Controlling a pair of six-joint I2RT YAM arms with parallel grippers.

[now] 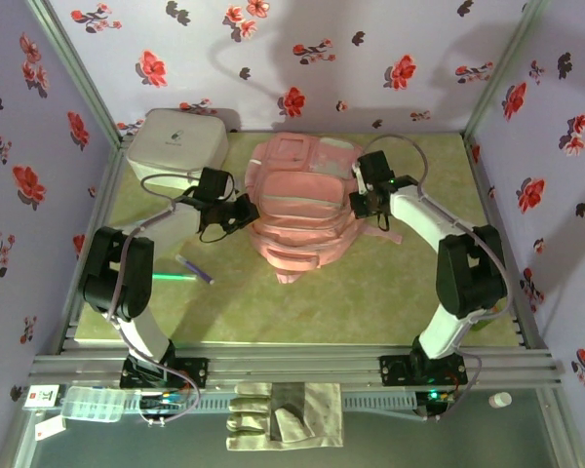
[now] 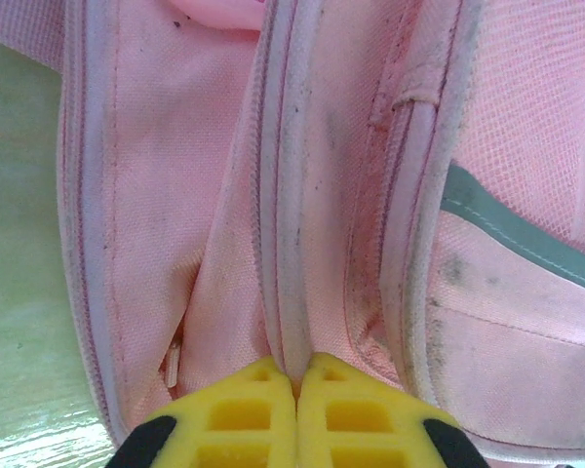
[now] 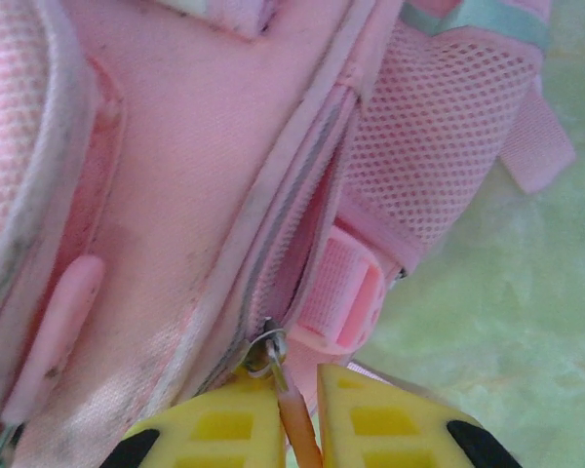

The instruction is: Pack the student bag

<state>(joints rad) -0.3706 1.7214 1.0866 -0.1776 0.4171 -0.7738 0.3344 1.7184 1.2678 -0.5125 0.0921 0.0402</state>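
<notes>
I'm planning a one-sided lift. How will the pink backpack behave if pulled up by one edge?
Probably floppy: the student bag lies slumped, and its fabric folds where the left gripper pinches a seam. It looks mostly empty, so likely light. It should sag or drag, not tip.

The large soft pink fabric backpack (image 2: 351, 195) runs off the top, right and bottom edges of the left wrist view, where the left gripper (image 2: 295, 385), pads pressed together on its piped seam, is cut at the bottom. In the right wrist view the thin orange zip pull (image 3: 297, 429) leaves the bottom edge between the parted pads of the right gripper (image 3: 300, 378). Upper left in the top view, the left arm (image 1: 117, 273) hides part of the white-grey rounded zip case (image 1: 175, 141).
</notes>
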